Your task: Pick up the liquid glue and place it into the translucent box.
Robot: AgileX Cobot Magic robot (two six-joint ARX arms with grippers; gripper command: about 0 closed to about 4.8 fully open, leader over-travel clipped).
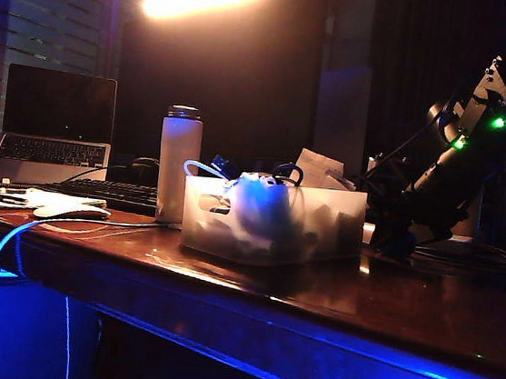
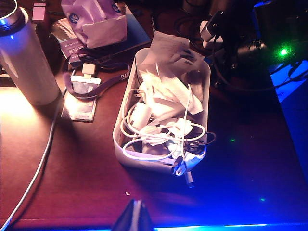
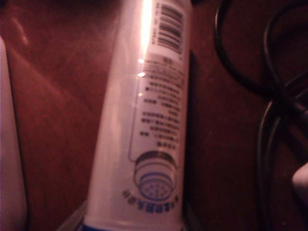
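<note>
left gripper [image 2: 134, 214]: above table, state unclear | right gripper [image 1: 391, 242]: low beside translucent box [image 1: 272, 221], grip unclear | liquid glue [image 3: 144, 120]: lying on table

Pale pinkish-white liquid glue [image 3: 144, 120] with black barcode, fine dark print and blue dotted-nozzle drawing, frosted whitish translucent box [image 2: 126, 103], white cables [image 2: 159, 134], white flask [image 1: 178, 167] with dark cap, reddish-brown glossy tabletop [image 1: 404, 307], black cords [image 3: 269, 96].

Black right arm [image 1: 446, 180] w/ green LEDs (two)
</note>
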